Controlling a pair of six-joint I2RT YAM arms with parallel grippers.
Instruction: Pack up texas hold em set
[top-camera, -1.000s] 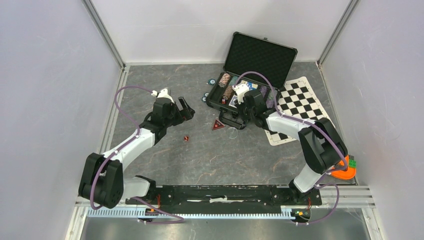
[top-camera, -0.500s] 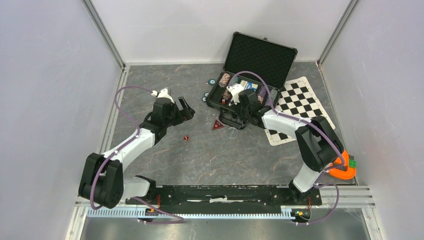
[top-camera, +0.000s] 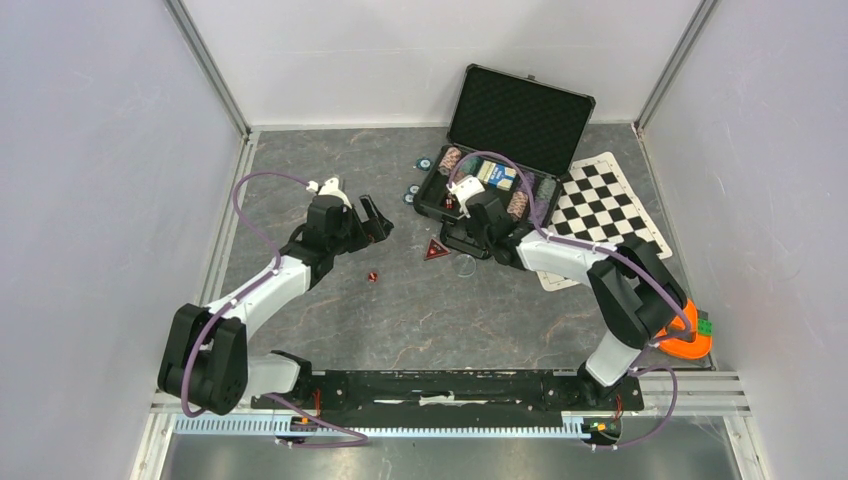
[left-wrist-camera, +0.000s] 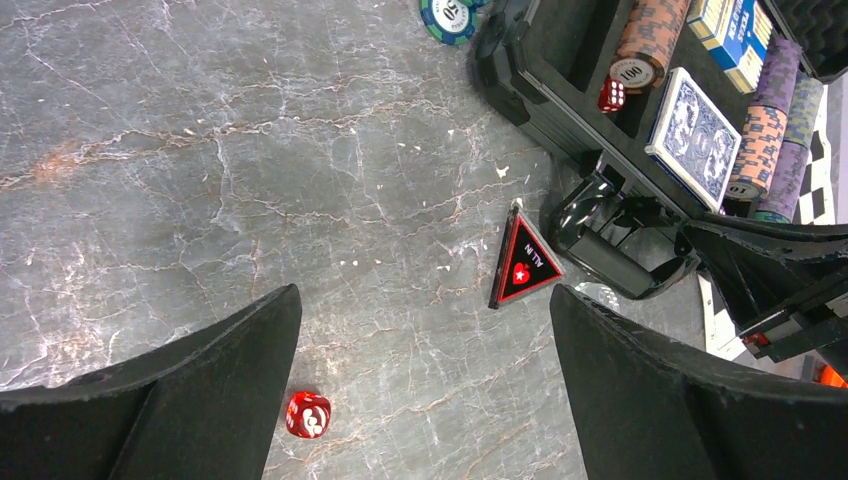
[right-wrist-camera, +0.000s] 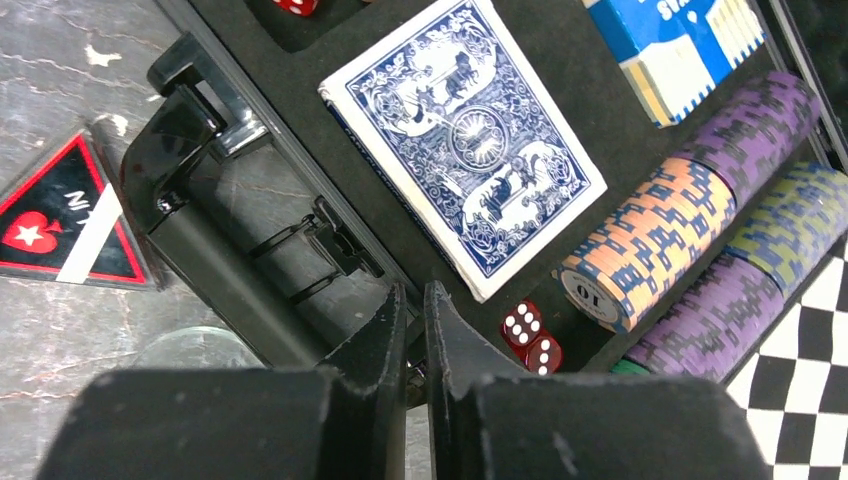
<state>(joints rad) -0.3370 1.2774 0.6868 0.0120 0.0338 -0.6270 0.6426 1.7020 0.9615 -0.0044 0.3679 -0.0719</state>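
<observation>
Kept the left claw still, spread wide, behind the loose red die on the worktop left of the open case, right claw all but clenched, seemingly empty, at the case's front wall.

The black case stands open toward the table's far right corner, lid up; a checkered mat lies beside its right end; the right gripper is at its near edge, a red triangle just left; a red die lies apart, near the wide-open left gripper
</observation>
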